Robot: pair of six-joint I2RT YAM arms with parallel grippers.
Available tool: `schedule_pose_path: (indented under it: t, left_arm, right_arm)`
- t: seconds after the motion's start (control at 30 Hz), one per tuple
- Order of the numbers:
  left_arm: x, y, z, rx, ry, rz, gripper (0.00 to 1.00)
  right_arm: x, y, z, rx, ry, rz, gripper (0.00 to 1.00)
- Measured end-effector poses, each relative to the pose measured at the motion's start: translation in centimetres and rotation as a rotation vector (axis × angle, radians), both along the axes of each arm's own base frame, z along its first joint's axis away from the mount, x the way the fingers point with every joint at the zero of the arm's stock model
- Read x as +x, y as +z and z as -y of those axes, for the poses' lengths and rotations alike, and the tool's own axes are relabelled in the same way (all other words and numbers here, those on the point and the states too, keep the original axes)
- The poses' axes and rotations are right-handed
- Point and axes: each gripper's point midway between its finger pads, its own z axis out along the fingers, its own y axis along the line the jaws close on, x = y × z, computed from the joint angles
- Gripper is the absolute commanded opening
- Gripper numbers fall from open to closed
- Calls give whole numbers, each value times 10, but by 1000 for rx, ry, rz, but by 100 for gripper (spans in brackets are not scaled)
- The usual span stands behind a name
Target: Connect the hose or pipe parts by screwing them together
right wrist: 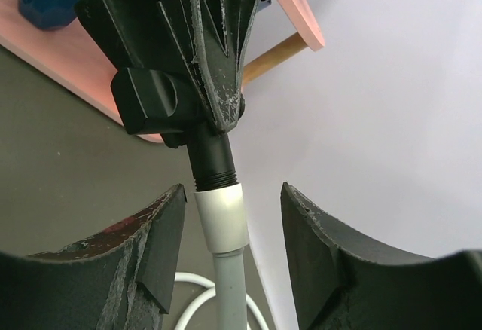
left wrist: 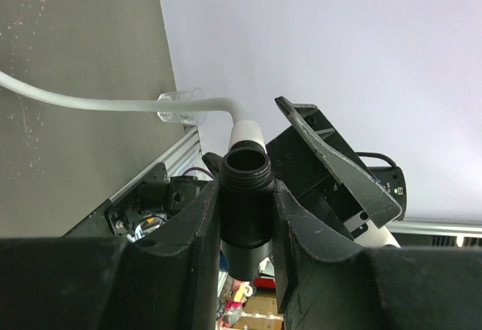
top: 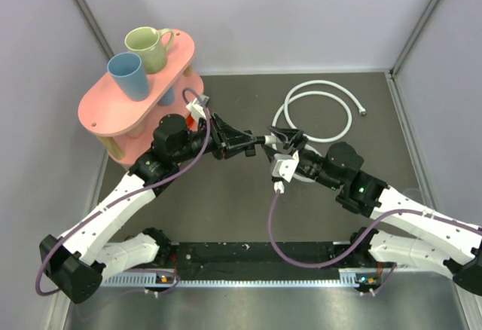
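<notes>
My left gripper (left wrist: 245, 188) is shut on the small black connector (left wrist: 245, 202), whose threaded open end points toward my right gripper. In the right wrist view the white end fitting (right wrist: 221, 215) of the hose (right wrist: 232, 292) sits against the connector's thread (right wrist: 212, 166). My right gripper (right wrist: 232, 193) stands open around that fitting, its left finger close and a gap on the right. From above, both grippers meet mid-table, left (top: 254, 144) and right (top: 281, 145). The white hose (top: 320, 84) lies coiled behind them, its other silvery end (top: 363, 110) free on the table.
A pink two-tier stand (top: 105, 111) at the back left carries a green mug (top: 148, 47) and a blue cup (top: 129, 75). Purple cables (top: 275, 224) loop from both wrists. Pale enclosure walls close in the dark table on three sides.
</notes>
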Motion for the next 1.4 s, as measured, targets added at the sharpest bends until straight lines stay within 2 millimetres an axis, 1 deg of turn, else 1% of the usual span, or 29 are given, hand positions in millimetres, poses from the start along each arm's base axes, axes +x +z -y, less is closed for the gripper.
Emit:
schedule_pose_path:
  t: [0.07, 0.13, 0.17, 0.23, 0.27, 0.4, 0.5, 0.67, 0.77, 0.83, 0.87, 0.97, 1.1, 1.17, 1.27, 1.3, 1.37, 1.4]
  left_arm:
    - [0, -1, 0, -5, 0, -10, 0]
    - [0, 0, 0, -9, -2, -16, 0]
    - [-1, 0, 0, -12, -5, -18, 0]
    - [-2, 2, 0, -22, -11, -26, 0]
    - [-1, 3, 0, -27, -11, -24, 0]
    - [0, 3, -1, -38, -11, -20, 0]
    - [1, 1, 0, -1, -25, 41, 0]
    - [4, 6, 7, 120, -84, 274, 0]
    - [2, 5, 10, 193, -136, 463, 0]
    - [0, 1, 11, 239, -174, 584, 0]
    - [-2, -1, 11, 266, -198, 654, 0]
    - [-8, -9, 14, 332, -277, 851, 0]
    - [-23, -20, 17, 418, -394, 1221, 0]
    - [-29, -26, 17, 452, -446, 1361, 0]
    - [-31, -33, 16, 497, -494, 1488, 0]
    - [-30, -36, 16, 511, -506, 1513, 0]
    - [-29, -38, 16, 530, -510, 1534, 0]
    - [-27, -38, 16, 538, -500, 1534, 0]
  right_arm:
    - [1, -2, -1, -4, -3, -3, 49]
    - [3, -4, -1, -13, -10, -2, 41]
    - [4, -5, -1, -17, -13, -2, 29]
    - [6, -7, -1, -27, -21, 4, 14]
    - [7, -8, -2, -32, -24, 2, 0]
    - [7, -12, -3, -44, -23, -7, 0]
    - [8, -15, -4, -46, -22, -49, 0]
    - [11, -12, 0, -37, -1, -165, 0]
    - [10, -13, 2, -52, 44, -263, 0]
    - [5, -19, -1, -74, 90, -342, 0]
    - [6, -21, 1, -77, 93, -358, 0]
    - [-1, -32, 2, -89, 149, -448, 0]
    - [-15, -45, 4, -97, 239, -566, 0]
    - [-22, -51, 3, -103, 284, -623, 0]
    - [-26, -59, 2, -107, 315, -684, 0]
    - [-26, -61, 2, -108, 318, -700, 7]
    - [-26, -64, 2, -108, 310, -721, 25]
    - [-25, -64, 3, -106, 303, -724, 36]
